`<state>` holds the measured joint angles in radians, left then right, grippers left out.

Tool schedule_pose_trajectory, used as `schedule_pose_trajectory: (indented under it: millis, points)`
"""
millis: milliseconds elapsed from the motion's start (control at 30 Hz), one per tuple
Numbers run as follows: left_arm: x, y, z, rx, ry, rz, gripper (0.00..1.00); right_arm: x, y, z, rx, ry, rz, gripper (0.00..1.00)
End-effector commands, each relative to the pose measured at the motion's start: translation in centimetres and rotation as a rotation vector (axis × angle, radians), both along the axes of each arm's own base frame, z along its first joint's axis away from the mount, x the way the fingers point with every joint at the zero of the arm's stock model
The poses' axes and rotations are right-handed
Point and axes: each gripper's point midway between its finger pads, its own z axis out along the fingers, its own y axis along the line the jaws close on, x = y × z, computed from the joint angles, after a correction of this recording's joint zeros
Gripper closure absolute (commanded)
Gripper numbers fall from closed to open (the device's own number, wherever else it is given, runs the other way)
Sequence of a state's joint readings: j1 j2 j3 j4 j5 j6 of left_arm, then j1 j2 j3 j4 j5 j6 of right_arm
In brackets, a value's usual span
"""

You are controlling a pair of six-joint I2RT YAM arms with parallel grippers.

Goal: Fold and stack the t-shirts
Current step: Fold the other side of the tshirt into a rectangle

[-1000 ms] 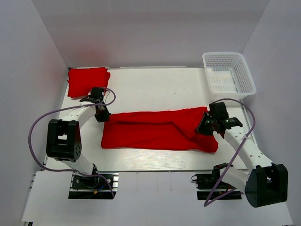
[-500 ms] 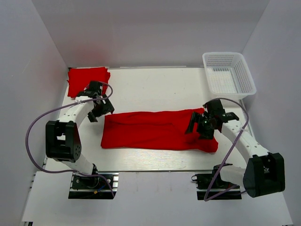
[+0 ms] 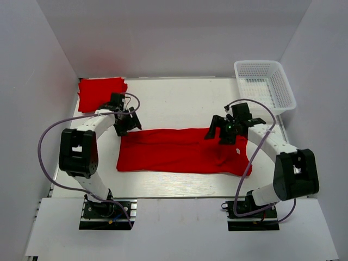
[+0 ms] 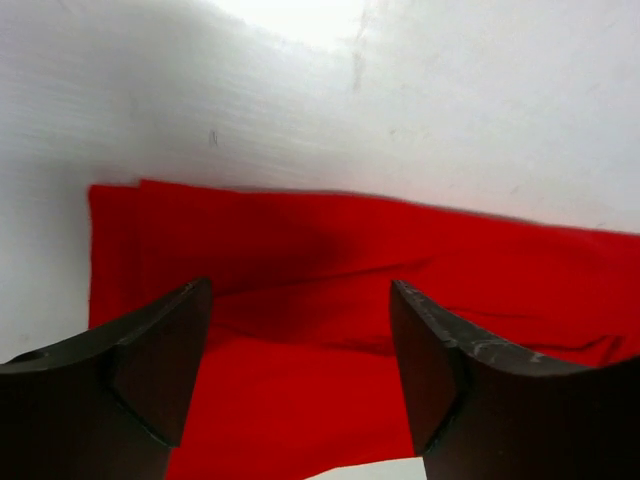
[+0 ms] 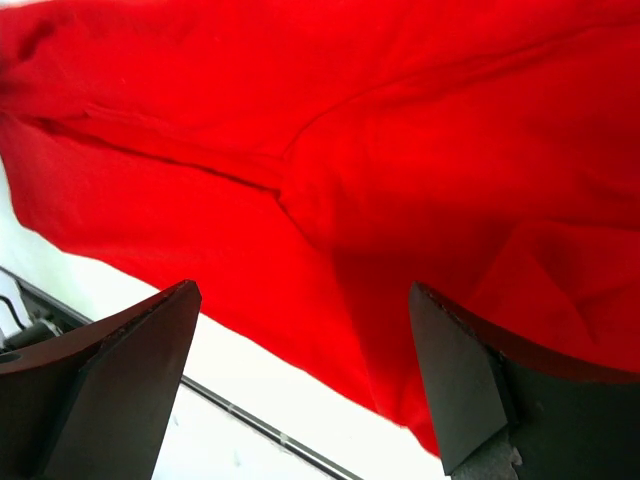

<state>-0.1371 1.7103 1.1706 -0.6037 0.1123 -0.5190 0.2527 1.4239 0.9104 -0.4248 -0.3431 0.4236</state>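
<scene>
One red t-shirt [image 3: 179, 152] lies flat across the middle of the white table [image 3: 179, 103], folded into a long band. A second, folded t-shirt [image 3: 100, 93] rests at the far left corner. My left gripper [image 3: 128, 124] hovers open over the band's far left corner, nothing between its fingers. In the left wrist view the left gripper [image 4: 300, 310] stands wide above the red t-shirt [image 4: 350, 260]. My right gripper [image 3: 218, 132] hangs open above the band's far right part. Seen from the right wrist, the right gripper [image 5: 300, 320] holds nothing, with the t-shirt [image 5: 350, 130] below it.
A white mesh basket [image 3: 265, 87] stands at the far right corner. White walls enclose the table on the left, back and right. Purple cables loop from both arms. A metal rail [image 5: 250, 420] runs along the table's near edge.
Both grippers have opened and let go of the ends of the band. The left one has risen and moved slightly right and back; the right one has moved left and back.
</scene>
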Motion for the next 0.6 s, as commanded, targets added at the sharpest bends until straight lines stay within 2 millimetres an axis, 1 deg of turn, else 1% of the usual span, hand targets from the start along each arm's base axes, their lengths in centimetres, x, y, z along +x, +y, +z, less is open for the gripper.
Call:
schedule_pose_trajectory:
  millis: [0, 33, 67, 100, 133, 200, 233, 267, 300, 333, 367, 400, 433, 500, 533, 567]
  points:
    - [-1.3, -1.2, -1.4, -0.026, 0.032, -0.062, 0.21, 0.8, 1.6, 0.6, 0.039, -0.048, 0.076, 0.1]
    - [-1.3, -1.0, -1.9, -0.012, 0.043, -0.056, 0.21, 0.8, 1.4, -0.4, 0.021, -0.023, 0.071, 0.1]
    - [-2.3, -0.6, -2.9, 0.005, 0.087, -0.05, 0.23, 0.2, 1.1, -1.0, 0.003, 0.012, 0.062, 0.1]
    - [-3.0, -0.2, -3.1, 0.026, 0.116, -0.043, 0.23, 0.1, 0.8, -1.7, -0.013, 0.037, 0.05, 0.1]
    - [-3.3, 0.6, -3.7, 0.065, 0.141, -0.012, 0.24, -0.2, -0.3, -2.5, -0.074, 0.058, 0.012, 0.1]
    - [-4.5, 1.4, -4.5, 0.103, 0.187, 0.031, 0.24, -1.1, -1.5, -3.2, -0.132, 0.087, -0.023, 0.1]
    - [-4.6, 1.9, -4.6, 0.129, 0.192, 0.04, 0.24, -1.8, -3.0, -4.1, -0.196, 0.126, -0.07, 0.1]
    - [-5.4, 2.6, -4.6, 0.135, 0.204, 0.063, 0.24, -3.0, -4.4, -5.3, -0.261, 0.169, -0.1, 0.1]
    - [-5.7, 2.9, -4.8, 0.136, 0.214, 0.072, 0.24, -3.5, -5.4, -5.6, -0.309, 0.195, -0.127, 0.1]
    - [-6.4, 3.5, -4.9, 0.167, 0.226, 0.082, 0.24, -4.4, -6.1, -6.3, -0.346, 0.229, -0.158, 0.1]
    - [-6.5, 3.9, -4.9, 0.184, 0.233, 0.103, 0.24, -5.7, -6.8, -6.7, -0.373, 0.27, -0.171, 0.1]
    - [-6.3, 4.3, -4.6, 0.204, 0.219, 0.122, 0.24, -6.2, -7.4, -7.0, -0.401, 0.282, -0.2, 0.1]
    - [-7.0, 4.6, -4.7, 0.221, 0.244, 0.124, 0.21, -7.6, -8.4, -7.9, -0.433, 0.326, -0.23, 0.1]
    - [-7.1, 5.1, -4.7, 0.241, 0.249, 0.15, 0.21, -8.3, -9.2, -7.9, -0.459, 0.331, -0.265, 0.1]
    - [-7.7, 5.3, -4.9, 0.254, 0.268, 0.151, 0.21, -8.5, -9.6, -7.9, -0.47, 0.338, -0.28, 0.1]
    - [-7.7, 5.3, -4.9, 0.254, 0.268, 0.151, 0.21, -8.3, -10.3, -7.6, -0.499, 0.321, -0.304, 0.1]
